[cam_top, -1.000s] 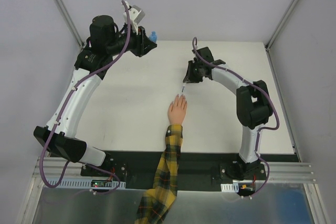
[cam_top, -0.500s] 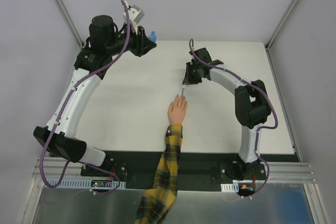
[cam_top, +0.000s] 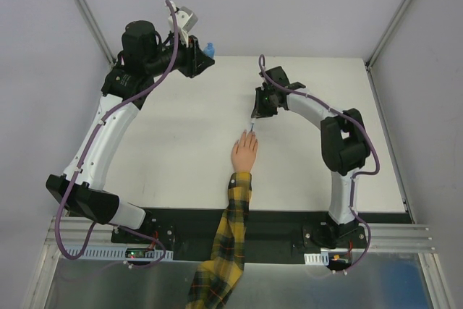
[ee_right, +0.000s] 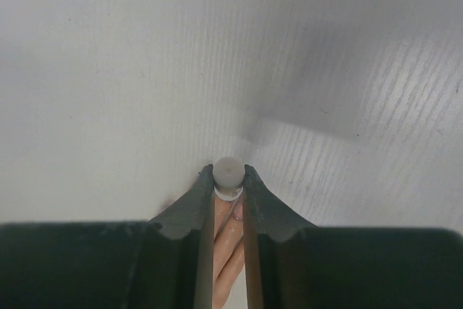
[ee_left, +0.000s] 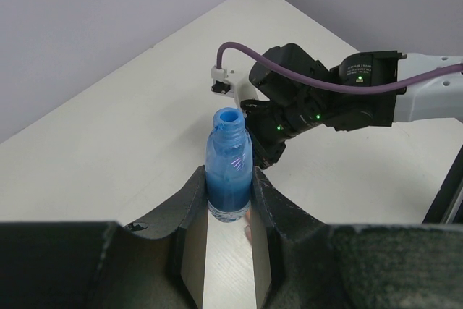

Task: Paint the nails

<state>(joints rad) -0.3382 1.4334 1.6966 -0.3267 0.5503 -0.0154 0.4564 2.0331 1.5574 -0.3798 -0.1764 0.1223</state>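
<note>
The right gripper is clamped on a white brush cap, its jaws pressed against both sides. The thin brush points down from it at the fingertips just below the centre of the top view. The nails sit there at the ends of a small peach hand, which lies flat on the table. Its plaid sleeve trails toward the lower edge.

The nails look tiny, hard and smooth, and I can't tell whether any is coated. They are nothing to grasp, I'd say. They only need light strokes, since the hand looks light enough to slide.

In the upper left, the left gripper is closed around an uncapped blue bottle.
</note>
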